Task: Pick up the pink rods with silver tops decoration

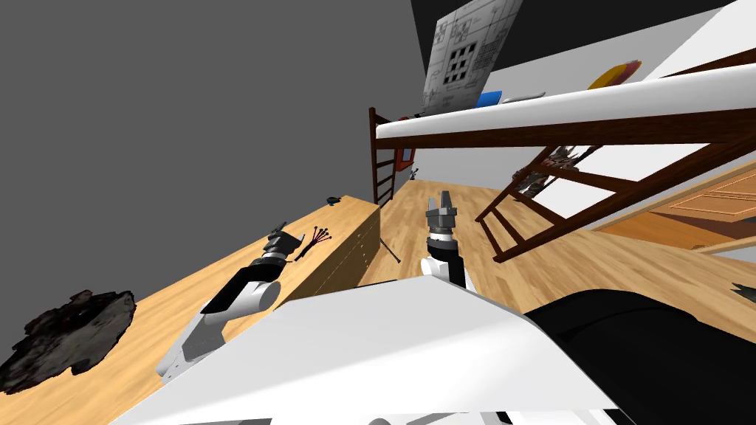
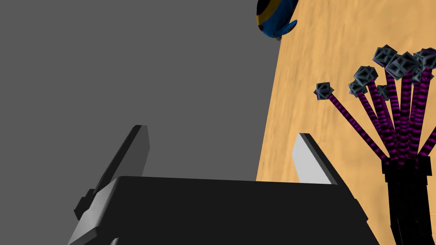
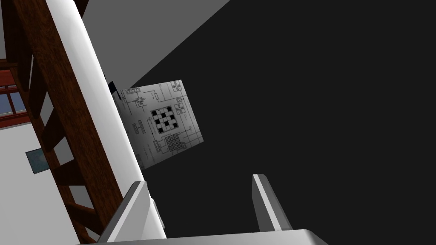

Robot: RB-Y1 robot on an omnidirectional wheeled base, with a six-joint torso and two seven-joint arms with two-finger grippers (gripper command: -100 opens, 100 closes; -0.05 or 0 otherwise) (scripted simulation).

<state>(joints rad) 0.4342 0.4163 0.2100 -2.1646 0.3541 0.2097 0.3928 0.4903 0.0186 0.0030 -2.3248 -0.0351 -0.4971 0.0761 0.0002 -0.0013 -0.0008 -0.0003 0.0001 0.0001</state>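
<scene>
Over the light wooden cabinet top [image 1: 347, 214], we are holding our left claw [image 2: 221, 155] open. Its two fingers [image 2: 310, 161] are standing wide apart and nothing is sitting between them.

Just beside that claw, outside the fingers and not touching them, the pink rods decoration [image 2: 398, 123] is resting on the wood. The rods are pink with dark stripes, and each one is wearing a bumpy grey top. They are all poking out of one black holder [image 2: 404, 187] and spreading apart like a fan. The picture's edge is cutting off the end of the holder and a few of the rods, so we cannot tell if the holder is standing up or lying down.

Farther along the wood, a blue and yellow fish-shaped thing [image 2: 274, 15] is lying near the grey wall [image 2: 127, 64]. The picture's edge is cutting it off too.

At the near end of the cabinet, a dark lumpy thing [image 1: 66, 339] is sitting, and we cannot tell what it is.

Well apart from the cabinet, we are holding our right claw [image 1: 441, 201] out over the wooden floor [image 1: 590, 265]. Its fingers are open too, gripping nothing.
</scene>
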